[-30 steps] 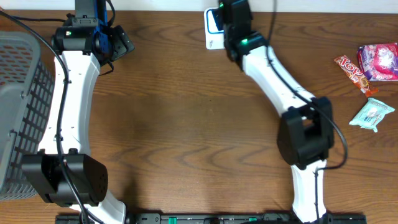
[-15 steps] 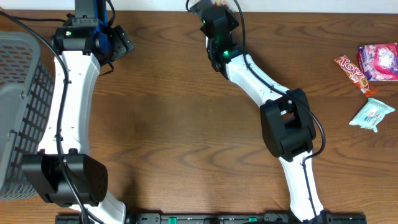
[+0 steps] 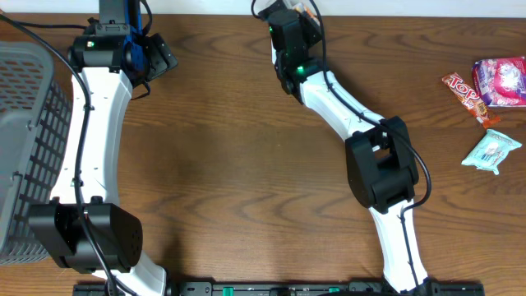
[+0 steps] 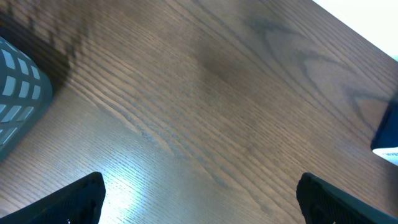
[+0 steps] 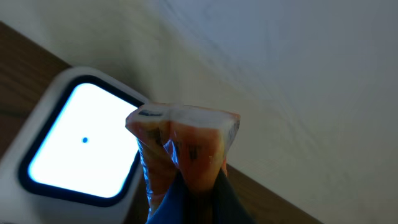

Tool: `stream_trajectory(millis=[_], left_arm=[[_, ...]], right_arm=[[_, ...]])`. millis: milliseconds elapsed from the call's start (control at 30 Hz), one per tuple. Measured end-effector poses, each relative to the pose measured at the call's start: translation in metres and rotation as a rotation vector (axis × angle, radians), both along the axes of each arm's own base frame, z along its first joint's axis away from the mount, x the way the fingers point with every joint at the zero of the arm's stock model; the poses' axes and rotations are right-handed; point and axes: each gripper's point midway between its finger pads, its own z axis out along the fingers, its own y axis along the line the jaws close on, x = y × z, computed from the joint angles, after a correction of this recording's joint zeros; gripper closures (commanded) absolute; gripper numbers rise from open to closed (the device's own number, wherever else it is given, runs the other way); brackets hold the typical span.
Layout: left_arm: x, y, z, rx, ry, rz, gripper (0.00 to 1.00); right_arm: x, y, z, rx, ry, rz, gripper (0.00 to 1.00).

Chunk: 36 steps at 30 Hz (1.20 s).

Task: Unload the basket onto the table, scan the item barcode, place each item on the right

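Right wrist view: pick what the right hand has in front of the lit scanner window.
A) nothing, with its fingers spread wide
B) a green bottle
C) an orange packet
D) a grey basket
C: the right hand is shut on an orange packet, which stands up from its fingers just in front of the scanner and its glowing window.

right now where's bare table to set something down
Widest bare table: between left arm and right arm. Another patch below the snacks, at the near right. Crowded: far edge by the scanner, and the basket side.
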Motion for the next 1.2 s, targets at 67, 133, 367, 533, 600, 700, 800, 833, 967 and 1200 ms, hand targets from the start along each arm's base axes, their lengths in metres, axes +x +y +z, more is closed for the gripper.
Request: stream_trajectory(millis=[67, 133, 367, 533, 600, 700, 800, 833, 967, 1200], left_arm=[[0.000, 0.000, 0.000, 0.000, 0.000, 0.000, 0.02], [0.000, 0.000, 0.000, 0.000, 0.000, -0.001, 0.02], [0.000, 0.000, 0.000, 0.000, 0.000, 0.000, 0.02], [0.000, 0.000, 0.000, 0.000, 0.000, 0.000, 0.02], [0.000, 0.000, 0.000, 0.000, 0.000, -0.001, 0.02], [0.000, 0.000, 0.000, 0.000, 0.000, 0.000, 0.02], [0.000, 0.000, 0.000, 0.000, 0.000, -0.001, 0.02], [0.000, 0.000, 0.000, 0.000, 0.000, 0.000, 0.02], [0.000, 0.000, 0.000, 0.000, 0.000, -0.001, 0.02], [0.000, 0.000, 0.000, 0.000, 0.000, 0.000, 0.02]], right_arm=[[-0.001, 0.002, 0.000, 0.007, -0.001, 0.003, 0.99], [-0.002, 0.002, -0.001, 0.024, -0.001, -0.011, 0.99], [-0.008, -0.072, -0.044, 0.118, 0.165, -0.193, 0.99], [-0.022, -0.200, -0.074, 0.274, 0.253, -0.513, 0.99], [-0.033, -0.251, -0.078, 0.317, 0.263, -0.635, 0.99], [-0.050, -0.312, -0.073, 0.359, 0.254, -0.772, 0.99], [-0.066, -0.351, -0.062, 0.378, 0.245, -0.855, 0.99], [-0.070, -0.358, -0.059, 0.381, 0.247, -0.870, 0.99], [-0.088, -0.390, -0.056, 0.388, 0.260, -0.939, 0.99], [-0.127, -0.446, -0.065, 0.397, 0.314, -1.076, 0.55]])
